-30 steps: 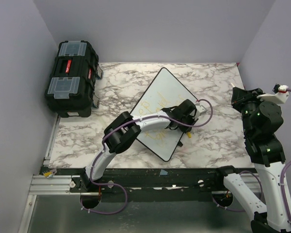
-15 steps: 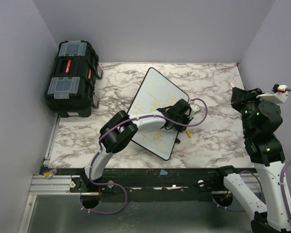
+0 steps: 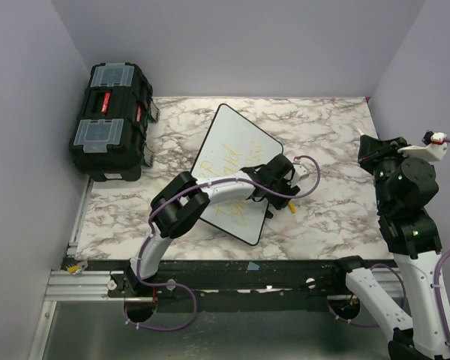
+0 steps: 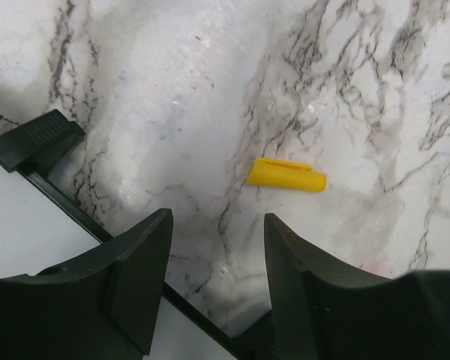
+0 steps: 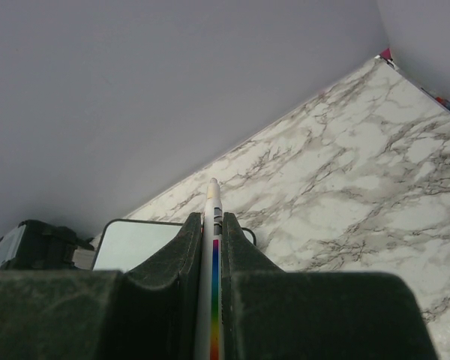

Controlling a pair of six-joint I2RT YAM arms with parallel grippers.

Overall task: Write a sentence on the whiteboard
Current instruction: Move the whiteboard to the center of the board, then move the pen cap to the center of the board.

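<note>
Judging the sentence (image 3: 214, 161) finished, I pinched the marker (image 5: 212, 202) in my right tool (image 5: 212, 225), left tool (image 4: 217, 225) wide, cap (image 4: 286, 175) unfitted at the whiteboard's (image 3: 236, 127) 4 o'clock.

Sentence (image 3: 219, 162) on whiteboard (image 3: 237, 131): too faint, illegible.

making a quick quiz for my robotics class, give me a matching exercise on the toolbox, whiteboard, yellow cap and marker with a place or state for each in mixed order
Things:
1 toolbox
2 whiteboard
3 yellow cap
4 marker

Places or states:
a lying loose on the marble table
b clamped in the right end effector
c black, at the far left
d white, with faint yellow writing on it

Pairs: 1-c; 2-d; 3-a; 4-b
</note>
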